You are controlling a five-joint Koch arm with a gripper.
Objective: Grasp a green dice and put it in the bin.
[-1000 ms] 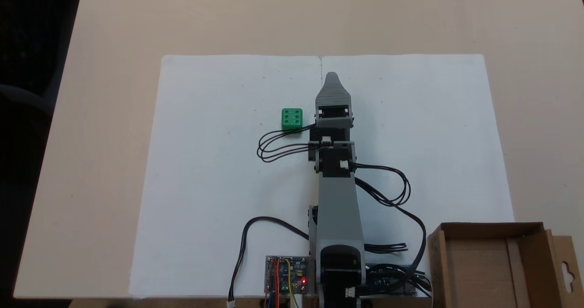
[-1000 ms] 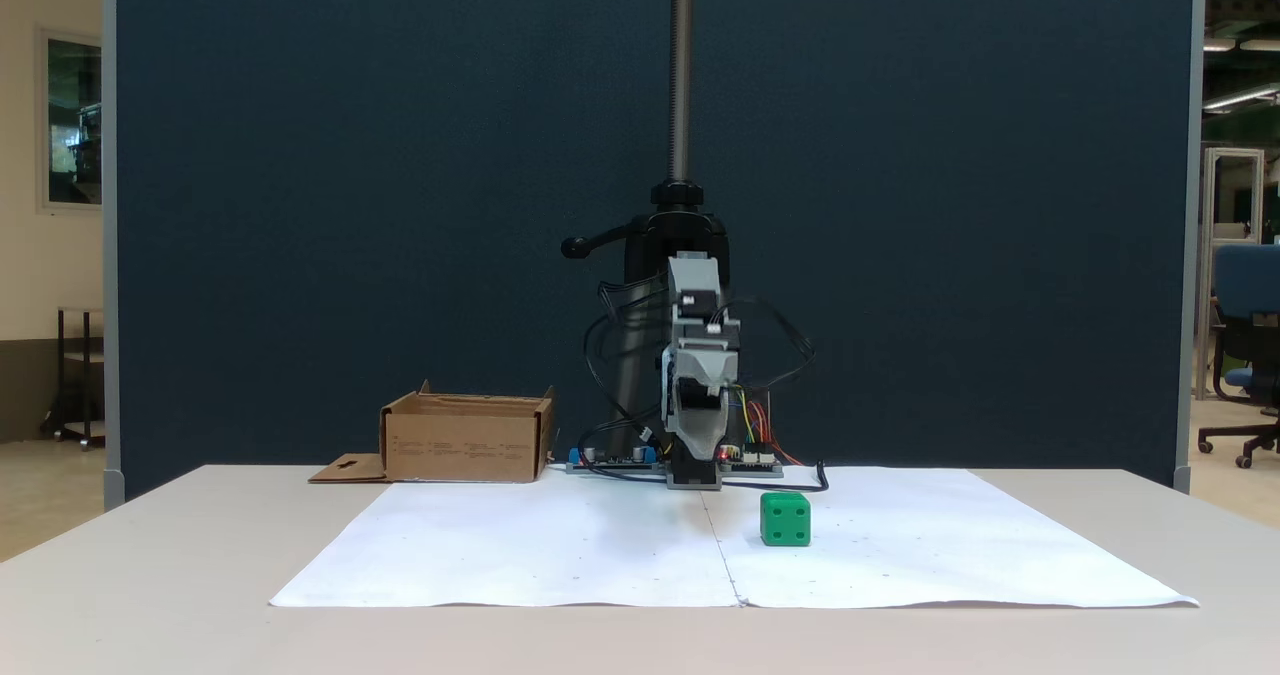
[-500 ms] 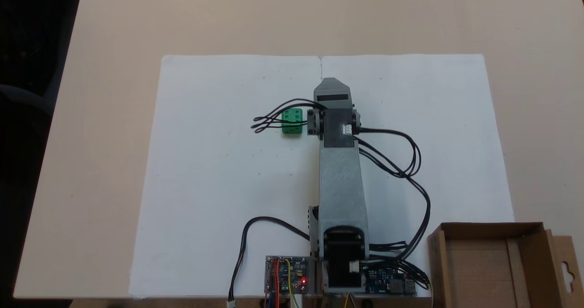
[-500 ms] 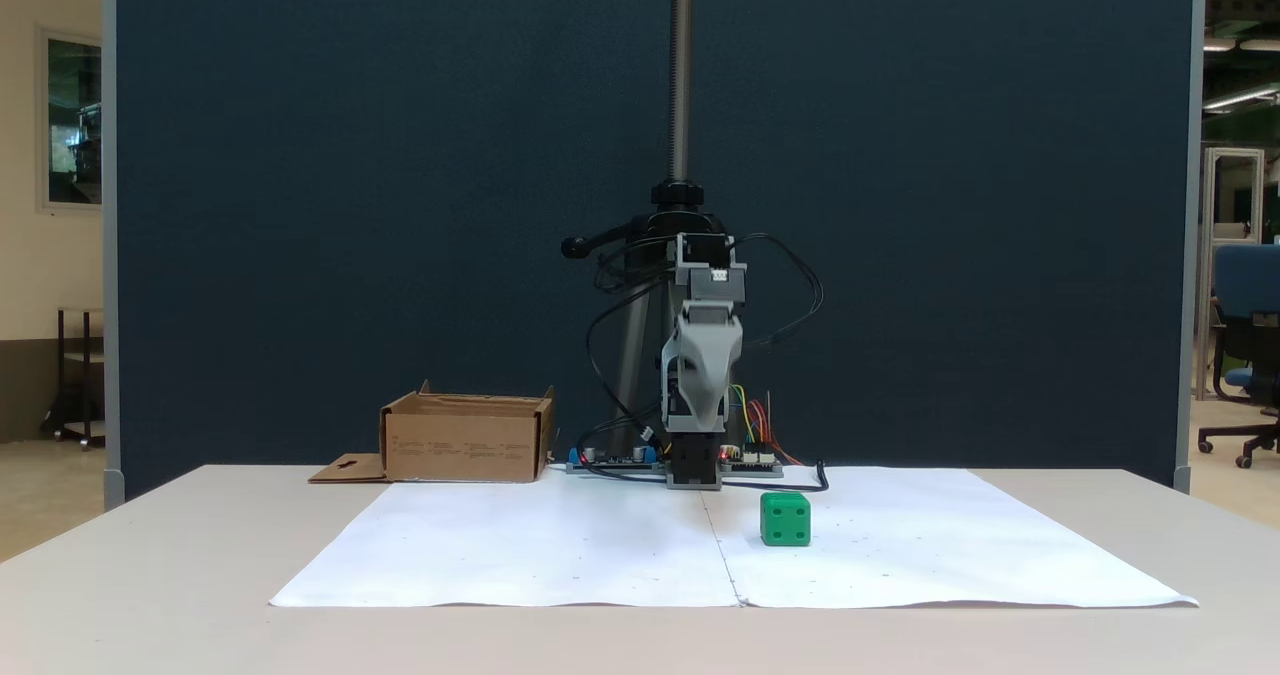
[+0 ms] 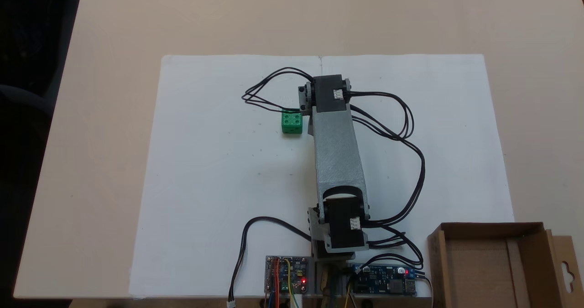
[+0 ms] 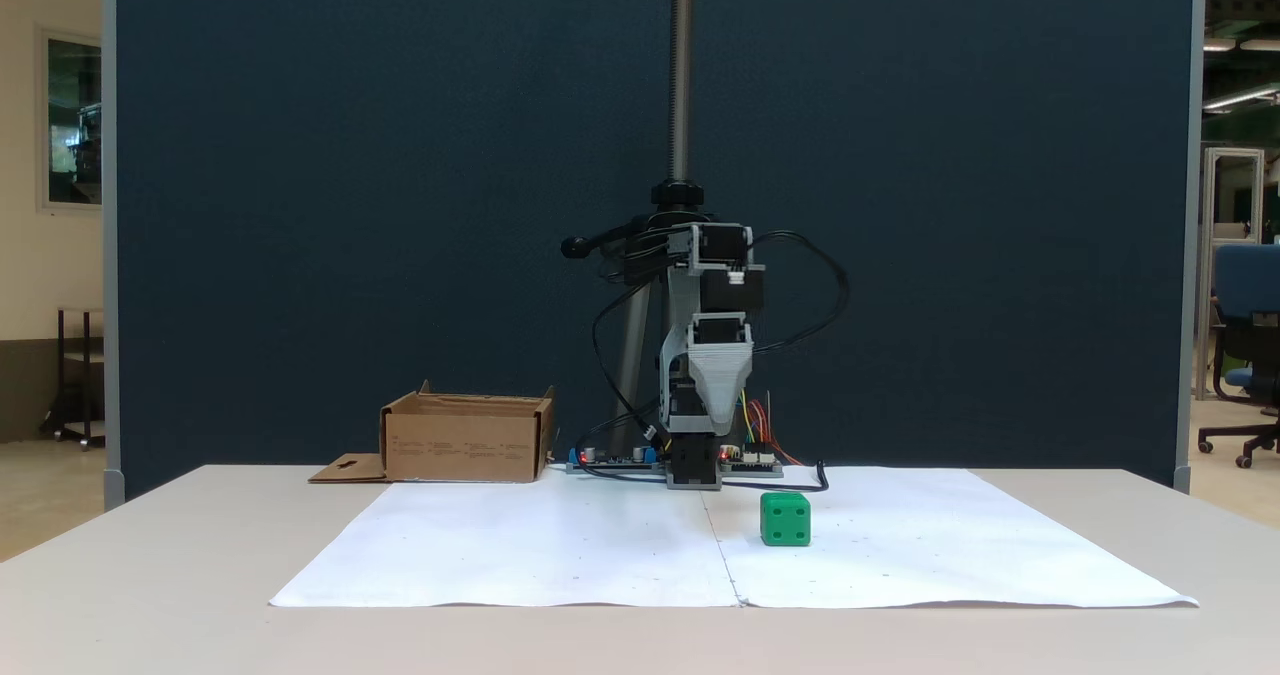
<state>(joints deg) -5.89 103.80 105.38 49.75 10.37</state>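
gripper (image 6: 718,413) – grey claw, frame centre, points down, jaw gap can't tell | small bright green dice (image 6: 785,519) on white paper – lower right of claw; untouched

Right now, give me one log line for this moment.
dice: on paper, ungrasped | gripper: raised, pointing down, state unclear | bin: empty

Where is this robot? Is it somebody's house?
Probably not a house; it looks like a lab or office. A dark blue partition stands behind the table, ceiling strip lights show, and a blue office chair sits behind.
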